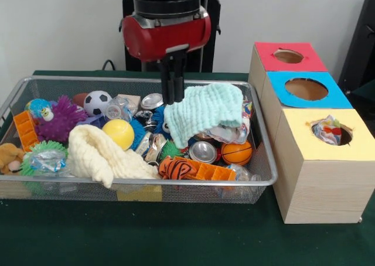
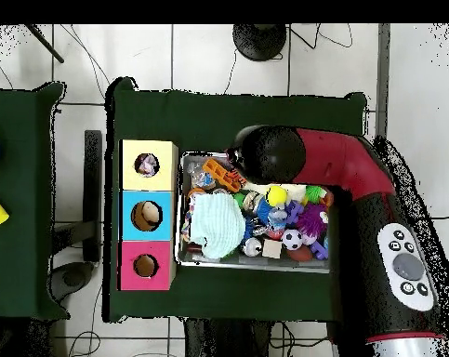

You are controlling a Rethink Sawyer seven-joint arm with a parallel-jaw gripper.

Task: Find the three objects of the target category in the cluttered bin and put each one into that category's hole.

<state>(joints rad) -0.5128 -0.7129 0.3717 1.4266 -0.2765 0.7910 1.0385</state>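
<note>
The claw (image 1: 173, 84) hangs pinched together, empty; dotted fabric (image 1: 230, 133) under the mint cloth (image 1: 202, 115) beside it looks limp; pinch a fold.

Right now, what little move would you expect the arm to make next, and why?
Probably lift the mint-green cloth aside. The gripper hangs high above the bin, and one polka-dot piece already sits in the yellow box's hole; others may lie hidden underneath.
</note>
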